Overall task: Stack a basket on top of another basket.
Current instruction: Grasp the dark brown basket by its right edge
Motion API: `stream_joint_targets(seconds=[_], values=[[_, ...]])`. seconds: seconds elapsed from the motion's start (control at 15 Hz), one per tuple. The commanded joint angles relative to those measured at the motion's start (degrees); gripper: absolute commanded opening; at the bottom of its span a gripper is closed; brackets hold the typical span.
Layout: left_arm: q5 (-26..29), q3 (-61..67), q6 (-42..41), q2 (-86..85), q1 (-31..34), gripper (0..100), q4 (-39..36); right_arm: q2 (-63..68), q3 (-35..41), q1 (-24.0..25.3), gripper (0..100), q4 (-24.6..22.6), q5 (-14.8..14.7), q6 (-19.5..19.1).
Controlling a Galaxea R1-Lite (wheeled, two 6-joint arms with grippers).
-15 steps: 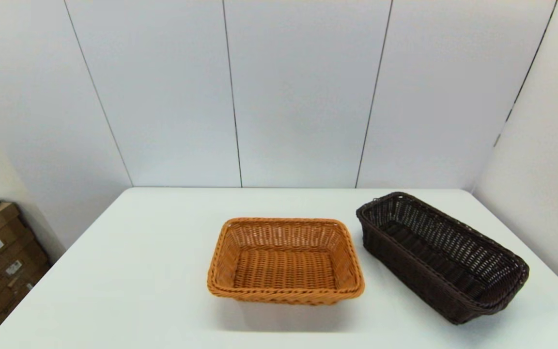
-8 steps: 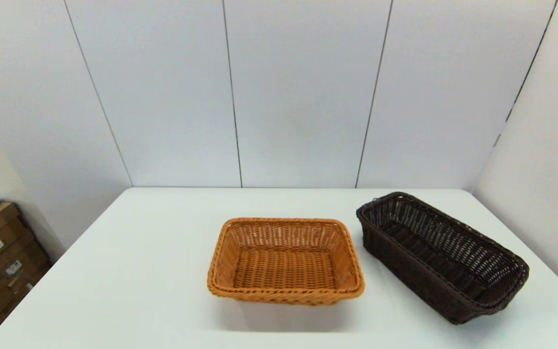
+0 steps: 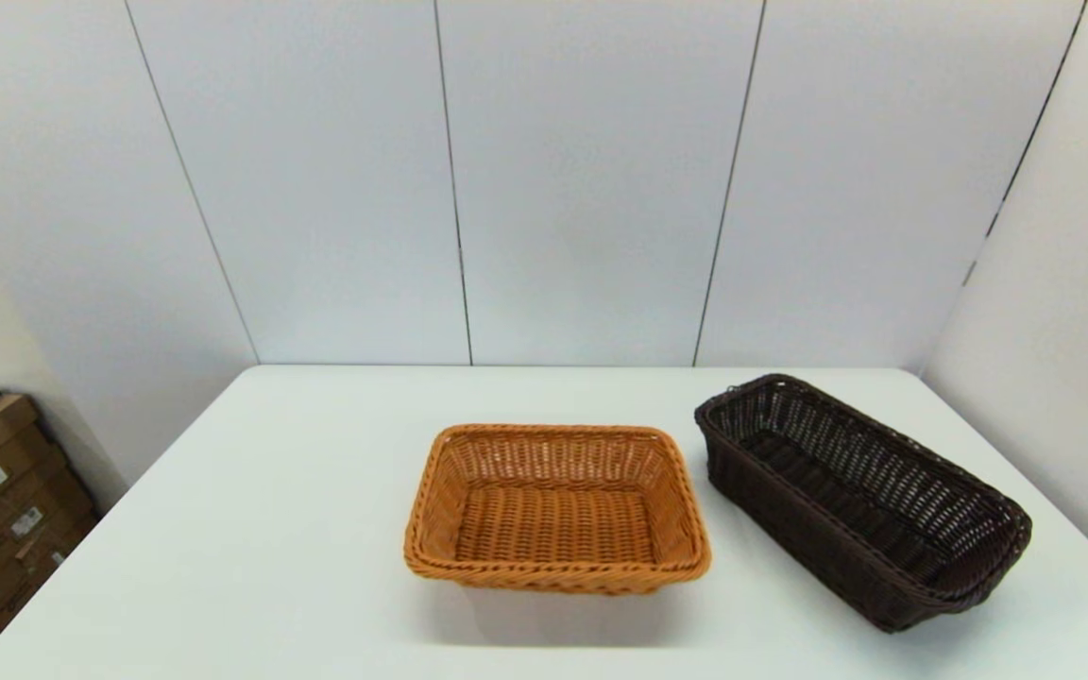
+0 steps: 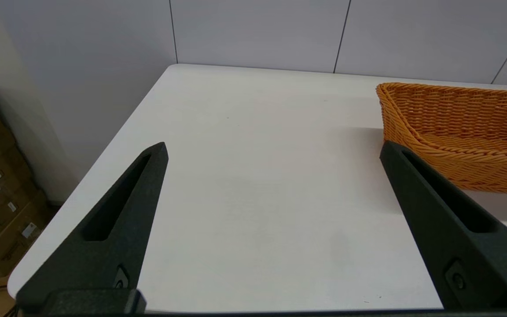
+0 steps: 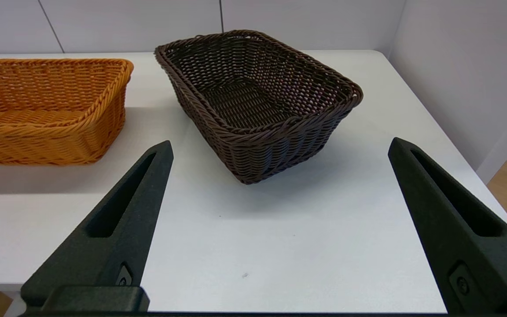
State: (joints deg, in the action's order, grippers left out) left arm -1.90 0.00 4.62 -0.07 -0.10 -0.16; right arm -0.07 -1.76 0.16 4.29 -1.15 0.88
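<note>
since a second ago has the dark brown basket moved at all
No. The dark brown basket sits at the same spot beside the orange-tan basket, same gap between them.

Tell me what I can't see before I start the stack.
- Both arms: outside the head view.
- Orange-tan basket: cut off by the frame edge in both wrist views.
- Dark brown basket: absent from the left wrist view.
- Left gripper and right gripper: only the fingers show.

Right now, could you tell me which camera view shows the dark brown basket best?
The right wrist view shows the dark brown basket best: whole, close and central, with its braided rim and inside visible beyond the open right gripper. The head view also shows it whole, but farther off at the table's right. The left wrist view misses it.
</note>
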Motion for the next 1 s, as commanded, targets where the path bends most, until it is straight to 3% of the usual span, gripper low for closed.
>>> stream_joint_targets(seconds=[0.07, 1.0], values=[[-0.03, 0.0, 0.04, 0.07, 0.01, 100, -0.02, 0.07, 0.0, 0.02, 100, 0.02, 0.0, 0.0], [-0.03, 0.0, 0.04, 0.07, 0.01, 100, -0.02, 0.07, -0.09, 0.02, 100, 0.02, 0.0, -0.09]])
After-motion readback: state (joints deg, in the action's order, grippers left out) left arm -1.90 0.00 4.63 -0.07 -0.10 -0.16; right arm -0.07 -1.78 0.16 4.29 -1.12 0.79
